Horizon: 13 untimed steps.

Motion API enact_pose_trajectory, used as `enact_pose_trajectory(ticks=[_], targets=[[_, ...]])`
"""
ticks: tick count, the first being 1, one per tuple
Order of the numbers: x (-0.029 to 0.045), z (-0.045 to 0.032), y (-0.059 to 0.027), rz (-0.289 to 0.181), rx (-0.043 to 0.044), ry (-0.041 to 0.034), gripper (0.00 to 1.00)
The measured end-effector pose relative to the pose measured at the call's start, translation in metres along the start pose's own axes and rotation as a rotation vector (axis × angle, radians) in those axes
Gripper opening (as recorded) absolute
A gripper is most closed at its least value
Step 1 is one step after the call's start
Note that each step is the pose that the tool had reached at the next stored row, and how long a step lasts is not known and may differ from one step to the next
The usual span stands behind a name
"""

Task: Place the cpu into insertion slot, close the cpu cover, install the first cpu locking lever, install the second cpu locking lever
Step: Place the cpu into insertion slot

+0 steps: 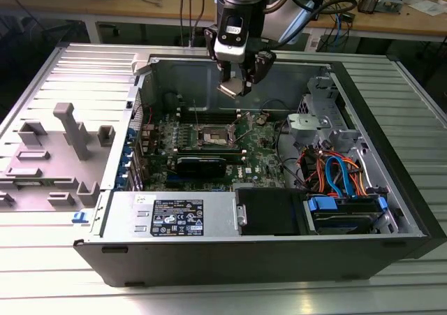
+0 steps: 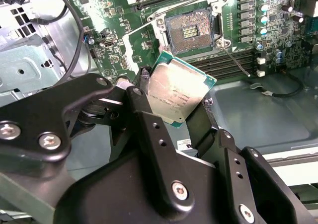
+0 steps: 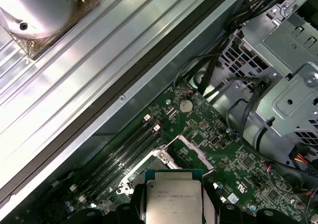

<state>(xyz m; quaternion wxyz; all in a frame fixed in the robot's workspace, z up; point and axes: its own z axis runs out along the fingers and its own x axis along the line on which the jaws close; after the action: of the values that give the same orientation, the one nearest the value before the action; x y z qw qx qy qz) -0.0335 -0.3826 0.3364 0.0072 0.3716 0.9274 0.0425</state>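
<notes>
My gripper [image 1: 235, 84] hangs above the open computer case, shut on the cpu [image 1: 229, 89], a small square chip with a dull silver top. In the second wrist view the cpu [image 2: 177, 92] sits tilted between the black fingers [image 2: 143, 110]. Beyond it, the insertion slot [image 2: 191, 31] lies uncovered on the green motherboard [image 2: 107, 15], dark in the centre with a pale rim. A thin metal locking lever [image 2: 234, 60] stands loose beside the slot. In the first wrist view the cpu [image 3: 174, 201] hovers short of the slot [image 3: 180, 154], where the silver cpu cover [image 3: 196, 152] stands raised.
Long black memory slots [image 3: 131, 149] run beside the socket. A metal drive cage [image 1: 318, 123] and bundled orange and blue cables [image 1: 335, 172] fill the case on the exterior view's right. The power supply [image 1: 174, 216] lies along the near wall. Grey fixtures [image 1: 70, 130] stand on the table outside.
</notes>
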Motion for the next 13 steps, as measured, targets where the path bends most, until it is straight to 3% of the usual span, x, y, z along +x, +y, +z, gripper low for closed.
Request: enact_pose_trajectory(ticks=[13], targets=[[-0.0001,0.0002,-0.0001,0.018,-0.0002,-0.0016,0.55]])
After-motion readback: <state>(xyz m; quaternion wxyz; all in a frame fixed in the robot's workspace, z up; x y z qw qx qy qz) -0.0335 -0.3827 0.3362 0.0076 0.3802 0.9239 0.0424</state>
